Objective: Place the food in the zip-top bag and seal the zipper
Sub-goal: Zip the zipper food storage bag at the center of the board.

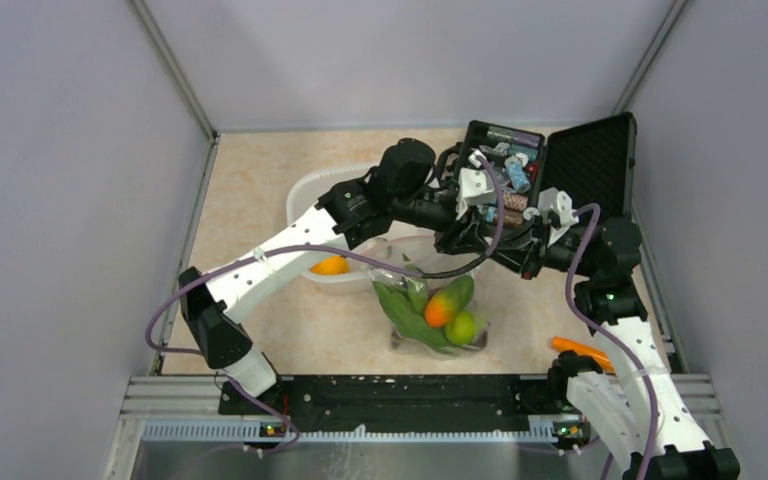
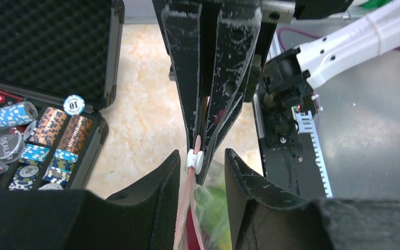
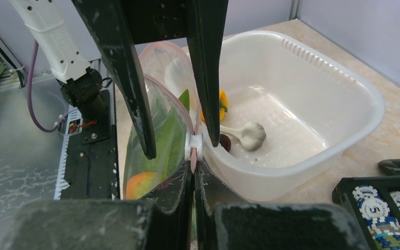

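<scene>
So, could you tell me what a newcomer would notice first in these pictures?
Probably the clear zip-top bag at table centre, stuffed with green and orange toy food. At its mouth the right tool pinches the pink zipper while the left tool straddles it, jaws apart. At the far right sits an open black case of poker chips.

On your pale worktop [image 1: 250, 200], a white tub [image 3: 338, 146], an open black case [image 1: 585, 150] and the zip-top bag [image 1: 405, 335] are sitting close together.
</scene>
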Available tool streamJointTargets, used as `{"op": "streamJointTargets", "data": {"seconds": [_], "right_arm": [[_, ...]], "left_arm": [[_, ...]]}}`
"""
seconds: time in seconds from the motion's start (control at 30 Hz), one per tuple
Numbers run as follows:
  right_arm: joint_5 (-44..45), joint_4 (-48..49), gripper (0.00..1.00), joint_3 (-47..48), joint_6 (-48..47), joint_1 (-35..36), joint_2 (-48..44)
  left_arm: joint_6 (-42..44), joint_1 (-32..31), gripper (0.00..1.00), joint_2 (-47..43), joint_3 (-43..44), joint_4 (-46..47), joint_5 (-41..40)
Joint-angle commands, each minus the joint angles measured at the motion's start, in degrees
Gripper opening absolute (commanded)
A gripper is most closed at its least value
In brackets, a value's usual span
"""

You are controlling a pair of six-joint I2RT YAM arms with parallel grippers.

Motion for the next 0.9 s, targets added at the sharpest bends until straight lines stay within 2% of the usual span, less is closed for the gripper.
{"op": "streamJointTargets", "data": {"seconds": [0.0, 0.07, 0.17, 0.27, 0.4, 0.57, 0.73, 0.87], "right_arm": [[-0.79, 2.33, 0.00, 1.82, -0.78, 0.59, -0.95], [-0.82, 2.38, 0.00, 1.91, -0.77, 0.65, -0.96], [-0.80, 2.42, 0.00, 1.89, -0.68, 0.62, -0.90], [-0.86, 2.34, 0.00, 1.97, -0.70, 0.67, -0.94], [-0.85, 2.08, 0.00, 1.95, -0.77, 0.59, -0.95], [-0.91, 1.90, 0.00, 1.84, -0.90, 0.62, -0.99], [-0.92, 1.89, 0.00, 1.80, -0.95, 0.66, -0.96], [-1.02, 1.89, 0.00, 1.86, -1.08, 0.62, -0.96]], "left_arm": [[4.46, -0.19, 0.33, 1.44, 2.76, -4.79, 1.74], [4.94, -0.19, 0.30, 1.94, 3.45, -5.81, 2.10], [4.37, -0.19, 0.18, 2.04, 3.67, -5.64, 3.02], [3.50, -0.19, 0.18, 1.56, 2.85, -4.31, 2.88], [2.61, -0.17, 0.26, 0.85, 2.10, -2.64, 2.42], [1.91, -0.19, 0.27, 0.05, 1.34, -1.41, 1.56], [1.90, -0.19, 0.17, -0.49, 0.35, -1.24, 0.90], [2.95, -0.19, 0.14, -1.41, -0.07, -1.91, -1.34]]}}
